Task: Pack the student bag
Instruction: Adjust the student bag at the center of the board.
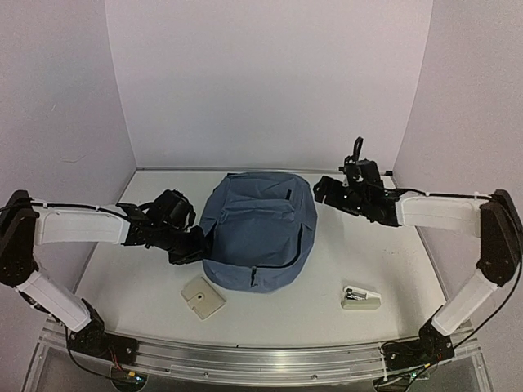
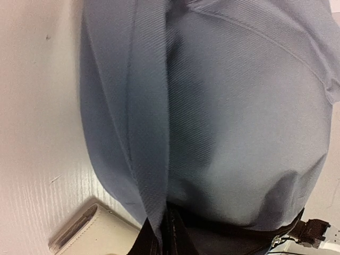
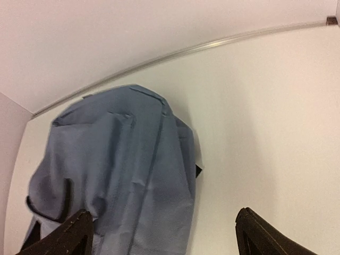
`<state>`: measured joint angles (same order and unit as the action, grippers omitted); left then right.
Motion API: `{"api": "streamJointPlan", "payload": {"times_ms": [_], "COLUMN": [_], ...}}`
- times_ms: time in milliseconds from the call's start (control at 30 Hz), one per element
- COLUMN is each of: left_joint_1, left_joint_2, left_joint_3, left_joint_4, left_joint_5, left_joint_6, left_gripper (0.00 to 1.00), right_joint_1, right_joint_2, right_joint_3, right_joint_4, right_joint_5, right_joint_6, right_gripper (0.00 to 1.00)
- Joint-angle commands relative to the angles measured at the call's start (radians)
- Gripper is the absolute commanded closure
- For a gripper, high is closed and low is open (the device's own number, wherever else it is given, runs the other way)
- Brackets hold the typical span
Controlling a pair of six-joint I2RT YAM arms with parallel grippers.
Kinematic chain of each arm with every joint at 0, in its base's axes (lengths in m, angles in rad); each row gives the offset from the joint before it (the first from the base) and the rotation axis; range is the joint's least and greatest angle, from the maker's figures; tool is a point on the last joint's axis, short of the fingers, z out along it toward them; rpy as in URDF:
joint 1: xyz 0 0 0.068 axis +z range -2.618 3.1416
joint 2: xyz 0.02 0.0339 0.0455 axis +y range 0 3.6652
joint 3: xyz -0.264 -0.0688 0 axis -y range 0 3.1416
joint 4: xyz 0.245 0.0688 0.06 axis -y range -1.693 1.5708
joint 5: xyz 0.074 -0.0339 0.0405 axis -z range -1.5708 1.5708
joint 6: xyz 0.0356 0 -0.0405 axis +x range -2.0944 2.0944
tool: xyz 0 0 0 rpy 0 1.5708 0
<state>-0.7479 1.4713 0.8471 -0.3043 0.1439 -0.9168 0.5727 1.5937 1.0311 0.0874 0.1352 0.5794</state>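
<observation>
**Top external.** The student bag lies in the middle of the bench, slate-blue, with a black zip curving along its right side. The left pincer sits at the bag's left edge. The right pincer is just beside the bag's far right corner. A flat beige case lies just in front of the bag. A small white device lies to the right, apart from the bag.

**Left wrist.** Blue cloth fills the view. A raised fold runs down to the bottom centre, where the closed left pincer has it pinched; we cannot make out the fingers themselves. The beige case shows at lower left.

**Right wrist.** Both black fingertips stand wide apart with nothing between them. The bag lies beyond them on the bench, to the left.
</observation>
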Motion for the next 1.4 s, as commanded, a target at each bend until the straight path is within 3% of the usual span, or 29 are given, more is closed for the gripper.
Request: {"api": "streamJointPlan", "payload": {"times_ms": [0,267,467,633,967,1067,1267,1367], "left_joint_1": [-0.002,-0.002,0.011,0.064,0.103,0.105,0.105,0.105], "left_joint_2": [-0.013,-0.064,-0.080,-0.052,0.015,0.035,0.039,0.040], "left_joint_3": [-0.072,-0.064,-0.015,0.012,0.032,0.026,-0.014,-0.033], "left_joint_4": [0.074,-0.003,-0.062,-0.053,0.005,0.008,0.033,0.048], "left_joint_5": [-0.023,-0.105,-0.178,-0.162,-0.105,-0.100,-0.085,-0.072], "left_joint_6": [-0.098,-0.073,-0.012,0.046,0.113,0.113,0.099,0.089], "left_gripper": [0.92,0.81,0.70,0.69,0.68,0.74,0.98,1.00], "right_joint_1": [0.097,0.416,0.588,0.641,0.644,0.643,0.626,0.603], "right_joint_2": [-0.148,-0.054,0.195,0.410,0.612,0.679,0.756,0.772], "right_joint_3": [0.000,0.191,0.416,0.616,0.737,0.775,0.815,0.814], "right_joint_4": [-0.090,-0.265,-0.358,-0.477,-0.578,-0.620,-0.680,-0.690], "right_joint_5": [0.089,0.280,0.379,0.442,0.425,0.419,0.453,0.468], "right_joint_6": [-0.106,-0.125,-0.155,-0.162,-0.188,-0.195,-0.158,-0.131], "right_gripper": [0.08,0.15,0.17,0.17,0.10,0.08,0.09,0.21]}}
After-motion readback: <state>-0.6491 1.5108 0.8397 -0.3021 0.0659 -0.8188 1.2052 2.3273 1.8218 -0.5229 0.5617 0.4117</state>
